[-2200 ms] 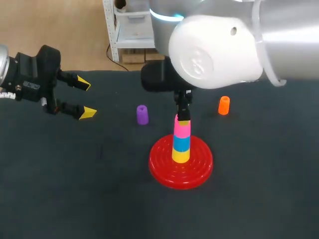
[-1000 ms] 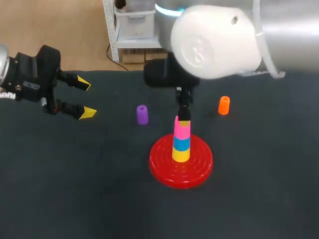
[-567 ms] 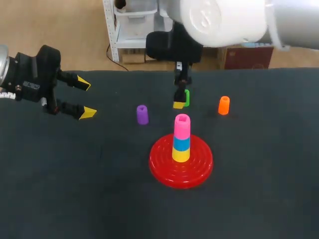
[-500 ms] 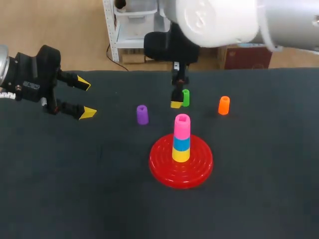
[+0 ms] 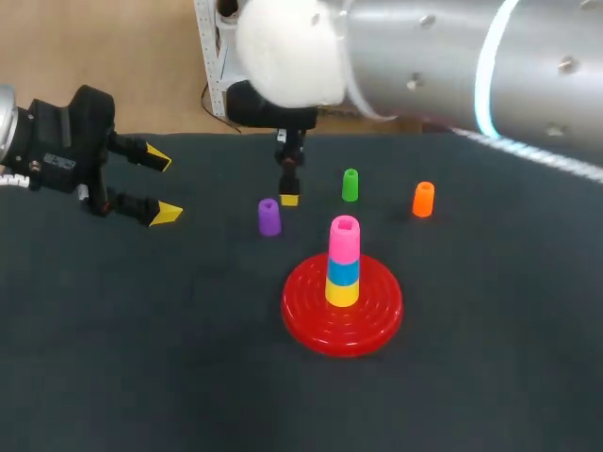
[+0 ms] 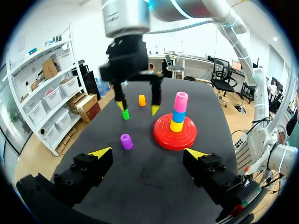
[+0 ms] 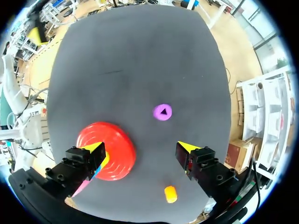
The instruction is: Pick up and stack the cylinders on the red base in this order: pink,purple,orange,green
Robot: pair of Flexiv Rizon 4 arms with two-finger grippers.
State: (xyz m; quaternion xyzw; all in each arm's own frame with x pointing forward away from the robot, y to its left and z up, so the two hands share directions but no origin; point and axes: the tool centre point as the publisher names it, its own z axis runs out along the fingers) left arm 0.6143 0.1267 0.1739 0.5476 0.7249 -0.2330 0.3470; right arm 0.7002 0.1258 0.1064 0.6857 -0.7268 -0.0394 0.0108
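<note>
Because the purple piece is, by my reading, the next one due, the scene is arranging itself around it. Well to the left of the red base point(image 5: 306, 320), the left gripper point(image 5: 162, 185) is hanging above the table point(image 5: 141, 358) with its fingers spread wide and nothing between them. It is probably being kept out there so that it is not crowding the other arm.

Just left of the red base and a little behind it, the purple cylinder point(image 5: 268, 217) is standing upright and untouched, its hollow end facing up. The right arm is coming in from the right and reaching across behind the red base. It is carrying the right gripper point(image 7: 141, 149) above the table close beside the purple cylinder, jaws apart and empty. In the right wrist view the cylinder is lying ahead of the fingers, not yet between them, so the gripper is likely lining up for a descent.

On the red base itself, the pink cylinder point(image 5: 344, 235) is already sitting on top of a blue piece point(image 5: 343, 271) and a yellow piece point(image 5: 342, 294).

Behind the red base the green cylinder point(image 5: 350, 185) is standing upright. Behind it and to its right the orange cylinder point(image 5: 423, 200) is doing the same, and both seem to be waiting their turn.
</note>
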